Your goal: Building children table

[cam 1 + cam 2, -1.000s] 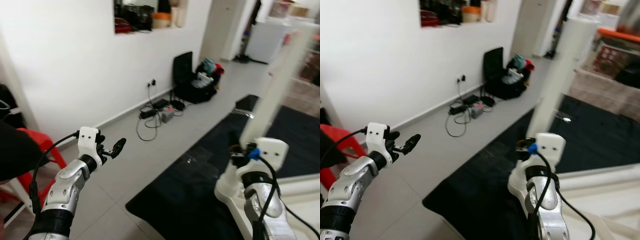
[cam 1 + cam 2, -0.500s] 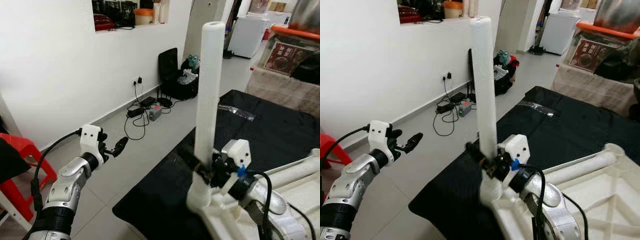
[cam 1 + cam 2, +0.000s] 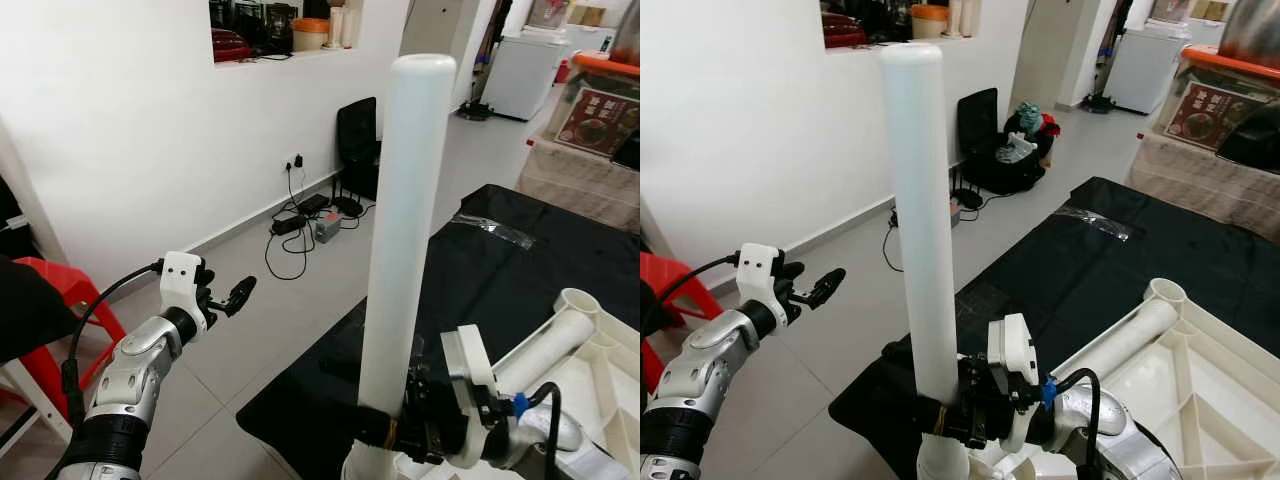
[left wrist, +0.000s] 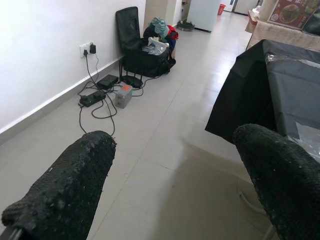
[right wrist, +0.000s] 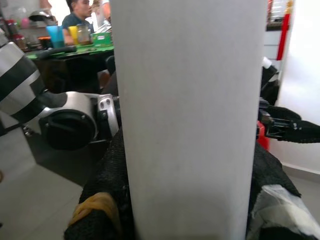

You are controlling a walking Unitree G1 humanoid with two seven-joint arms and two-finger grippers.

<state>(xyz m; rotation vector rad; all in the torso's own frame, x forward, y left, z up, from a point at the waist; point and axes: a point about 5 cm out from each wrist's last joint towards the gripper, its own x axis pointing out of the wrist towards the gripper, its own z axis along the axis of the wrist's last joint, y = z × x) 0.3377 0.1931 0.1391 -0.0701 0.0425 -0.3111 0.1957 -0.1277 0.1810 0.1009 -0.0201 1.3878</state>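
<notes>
Leg (image 3: 400,230) has swung upright; right gripper (image 3: 955,415) pinches its base, left gripper (image 3: 232,295) spread — crooked seating could jam in the tabletop (image 3: 1200,400)

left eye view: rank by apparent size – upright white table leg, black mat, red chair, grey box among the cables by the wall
1. black mat, largest spread.
2. upright white table leg, held by the right gripper; very near the camera, so it looks oversized.
3. red chair, partly cut off at the edge.
4. grey box, smallest, far away.

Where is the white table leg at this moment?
The white table leg stands upright in the middle foreground of the right eye view, clamped near its base by the right gripper, beside the overturned white tabletop.
</notes>
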